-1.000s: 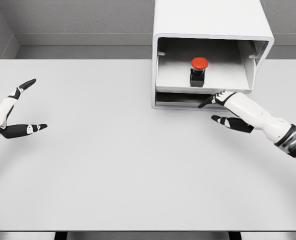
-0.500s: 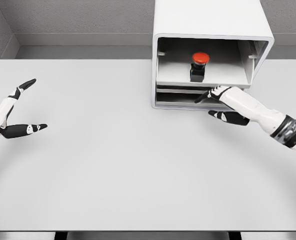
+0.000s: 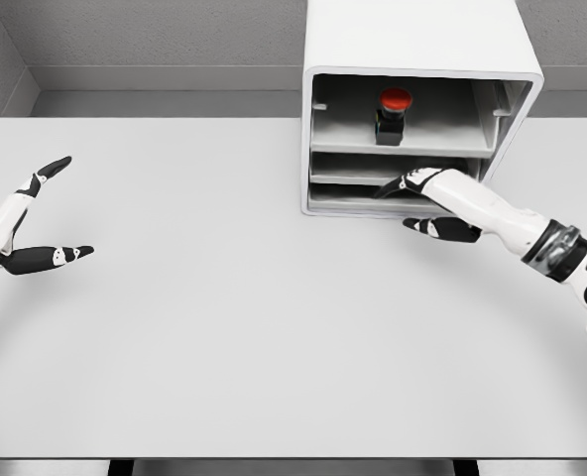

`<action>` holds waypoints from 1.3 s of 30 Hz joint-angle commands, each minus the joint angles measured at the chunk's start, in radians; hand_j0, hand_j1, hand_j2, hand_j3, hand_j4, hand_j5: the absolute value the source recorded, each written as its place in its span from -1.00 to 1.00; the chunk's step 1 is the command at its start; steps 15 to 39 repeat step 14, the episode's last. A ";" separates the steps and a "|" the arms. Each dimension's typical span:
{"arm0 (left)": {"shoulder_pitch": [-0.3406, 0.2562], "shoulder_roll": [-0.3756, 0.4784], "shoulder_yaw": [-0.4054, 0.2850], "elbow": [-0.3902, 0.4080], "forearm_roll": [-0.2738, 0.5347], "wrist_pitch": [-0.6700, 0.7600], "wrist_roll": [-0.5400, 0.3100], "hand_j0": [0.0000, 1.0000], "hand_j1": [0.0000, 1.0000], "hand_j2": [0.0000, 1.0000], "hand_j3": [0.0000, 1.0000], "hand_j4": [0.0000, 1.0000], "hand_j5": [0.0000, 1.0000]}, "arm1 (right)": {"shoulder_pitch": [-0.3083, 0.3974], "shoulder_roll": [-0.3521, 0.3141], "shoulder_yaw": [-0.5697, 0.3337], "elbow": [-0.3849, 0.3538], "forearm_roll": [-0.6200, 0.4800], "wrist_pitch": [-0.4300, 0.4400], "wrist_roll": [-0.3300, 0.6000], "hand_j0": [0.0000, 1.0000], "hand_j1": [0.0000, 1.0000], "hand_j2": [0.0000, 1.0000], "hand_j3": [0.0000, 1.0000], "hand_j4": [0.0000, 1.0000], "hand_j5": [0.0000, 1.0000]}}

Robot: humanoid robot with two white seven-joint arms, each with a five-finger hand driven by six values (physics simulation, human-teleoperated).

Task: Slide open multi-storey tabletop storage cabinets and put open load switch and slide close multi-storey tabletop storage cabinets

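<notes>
- Pressing the drawer [image 3: 403,141] inward at upper right, the right hand [image 3: 434,203] has spread fingers and grasps nothing.
- Red-capped load switch [image 3: 393,113] sits inside the cabinet [image 3: 412,40].
- Left hand [image 3: 28,223] idles, fingers spread.

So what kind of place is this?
Probably a simulated test room, not a real home: a bare grey table, plain grey walls, and one white storage cabinet holding a red-buttoned switch.

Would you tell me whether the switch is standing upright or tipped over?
Upright: the switch stands on its dark base on the cabinet tray, red button on top.
</notes>
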 commanded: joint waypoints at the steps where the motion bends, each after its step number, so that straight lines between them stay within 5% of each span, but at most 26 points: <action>1: 0.000 0.000 0.000 -0.001 0.009 0.002 0.000 1.00 1.00 1.00 1.00 1.00 1.00 | 0.000 -0.005 -0.001 -0.004 -0.013 0.002 0.001 0.38 0.38 0.38 0.38 0.38 0.38; 10: 0.006 0.002 0.000 0.001 0.004 0.002 0.000 1.00 1.00 1.00 1.00 1.00 1.00 | 0.032 -0.074 -0.011 -0.014 -0.048 0.002 -0.016 0.39 0.39 0.39 0.39 0.39 0.39; 14: 0.011 0.002 -0.001 -0.001 -0.004 0.002 0.000 1.00 1.00 1.00 1.00 1.00 1.00 | 0.123 -0.157 -0.091 -0.060 -0.128 0.002 -0.018 0.39 0.39 0.39 0.39 0.39 0.39; 39: 0.011 0.002 -0.001 -0.001 -0.004 0.002 0.000 1.00 1.00 1.00 1.00 1.00 1.00 | 0.123 -0.157 -0.091 -0.060 -0.128 0.002 -0.018 0.39 0.39 0.39 0.39 0.39 0.39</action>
